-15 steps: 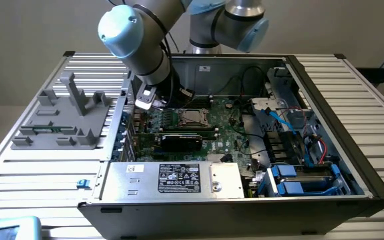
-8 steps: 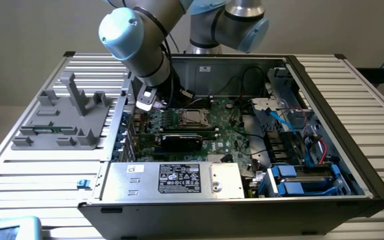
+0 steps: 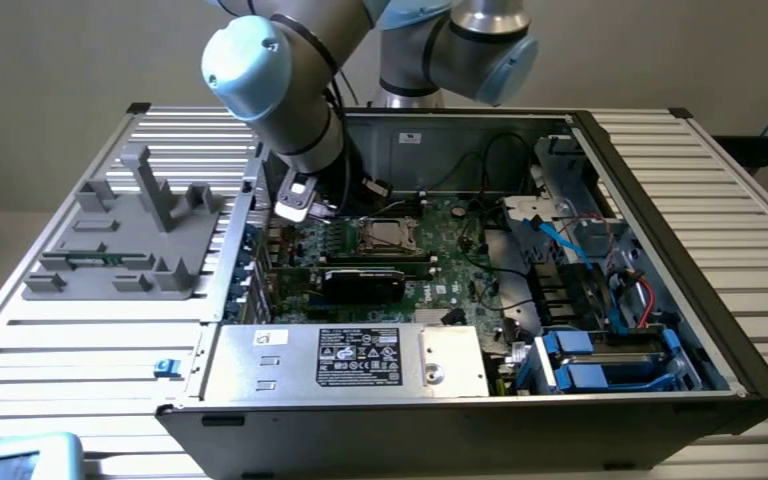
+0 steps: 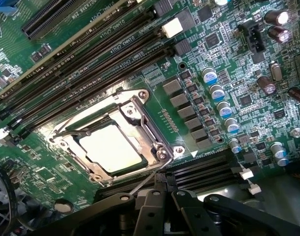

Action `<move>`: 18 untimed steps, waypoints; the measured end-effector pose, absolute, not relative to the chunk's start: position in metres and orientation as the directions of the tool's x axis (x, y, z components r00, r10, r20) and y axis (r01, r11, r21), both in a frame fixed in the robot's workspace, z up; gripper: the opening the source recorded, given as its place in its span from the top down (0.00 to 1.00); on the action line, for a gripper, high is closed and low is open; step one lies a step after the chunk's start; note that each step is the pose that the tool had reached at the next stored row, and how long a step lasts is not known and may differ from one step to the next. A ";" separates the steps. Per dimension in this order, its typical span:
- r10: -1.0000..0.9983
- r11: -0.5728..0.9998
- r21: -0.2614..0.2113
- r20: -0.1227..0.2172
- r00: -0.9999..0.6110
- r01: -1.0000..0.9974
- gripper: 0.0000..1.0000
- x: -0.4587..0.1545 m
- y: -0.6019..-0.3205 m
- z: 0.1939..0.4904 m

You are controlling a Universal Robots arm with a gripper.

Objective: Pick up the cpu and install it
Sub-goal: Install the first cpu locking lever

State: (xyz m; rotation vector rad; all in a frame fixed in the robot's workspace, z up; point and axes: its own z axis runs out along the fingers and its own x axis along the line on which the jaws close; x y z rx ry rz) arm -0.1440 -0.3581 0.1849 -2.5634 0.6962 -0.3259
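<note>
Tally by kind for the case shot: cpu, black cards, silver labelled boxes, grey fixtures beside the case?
cpu: 1, sitting in the socket
black card: 1
silver box with black label: 1
grey fixture: 1
Total: 4

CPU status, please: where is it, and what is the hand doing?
Hand shut, empty, above the motherboard. CPU seated in its socket, metal frame around it. Nothing in the way.

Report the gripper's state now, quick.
Gripper: shut, holding nothing, hovering just beside the socket where the cpu already sits.
</note>
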 end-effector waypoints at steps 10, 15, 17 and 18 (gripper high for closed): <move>-0.526 -0.765 -0.491 0.105 0.844 -0.416 0.89 -0.135 -0.358 0.183; -0.526 -0.765 -0.491 0.106 0.844 -0.416 0.89 -0.130 -0.358 0.183; -0.526 -0.765 -0.491 0.106 0.844 -0.416 0.89 -0.128 -0.358 0.183; -0.526 -0.765 -0.491 0.106 0.844 -0.416 0.89 -0.127 -0.358 0.183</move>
